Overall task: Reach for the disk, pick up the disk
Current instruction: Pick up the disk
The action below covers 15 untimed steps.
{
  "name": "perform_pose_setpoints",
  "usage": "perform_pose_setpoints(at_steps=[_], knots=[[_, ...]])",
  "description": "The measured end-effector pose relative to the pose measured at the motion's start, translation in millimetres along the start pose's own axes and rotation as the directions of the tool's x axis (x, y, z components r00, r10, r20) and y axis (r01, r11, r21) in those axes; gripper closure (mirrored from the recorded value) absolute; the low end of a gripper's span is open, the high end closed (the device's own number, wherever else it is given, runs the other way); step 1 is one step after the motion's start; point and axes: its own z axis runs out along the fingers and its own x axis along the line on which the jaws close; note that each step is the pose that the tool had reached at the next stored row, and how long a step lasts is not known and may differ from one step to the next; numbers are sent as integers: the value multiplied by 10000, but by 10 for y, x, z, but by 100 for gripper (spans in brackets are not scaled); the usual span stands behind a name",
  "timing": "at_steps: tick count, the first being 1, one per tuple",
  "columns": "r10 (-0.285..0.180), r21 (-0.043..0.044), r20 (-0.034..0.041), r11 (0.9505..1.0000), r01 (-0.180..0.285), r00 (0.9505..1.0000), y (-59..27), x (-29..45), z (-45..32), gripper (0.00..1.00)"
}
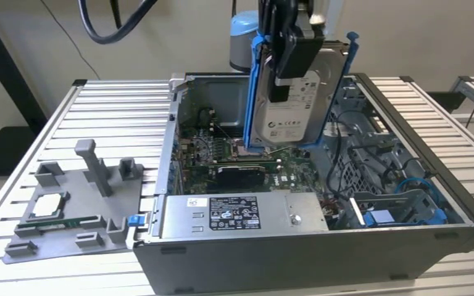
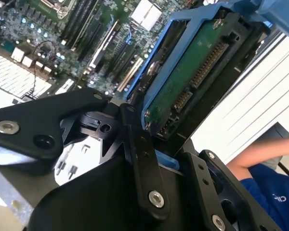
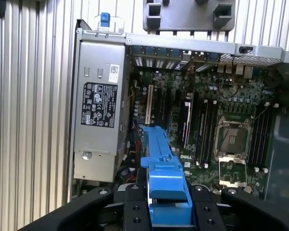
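Progress: reach done, your disk (image 1: 295,105) is lifted | gripper (image 1: 291,61) clenched on disk, hanging upright above the open case (image 1: 320,246) | left: nothing you can see

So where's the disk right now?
In the exterior view the disk hangs upright in the claw, lifted above the open computer case, over the motherboard.

The arm hangs upright, its hand (image 1: 291,58) clamped on the disk (image 1: 295,108).
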Motion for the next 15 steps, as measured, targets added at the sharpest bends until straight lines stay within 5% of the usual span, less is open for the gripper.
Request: perform_pose_setpoints(at_steps=[15], knots=[[2, 0, 0, 10000, -2, 10000, -243, 253, 34, 100]])
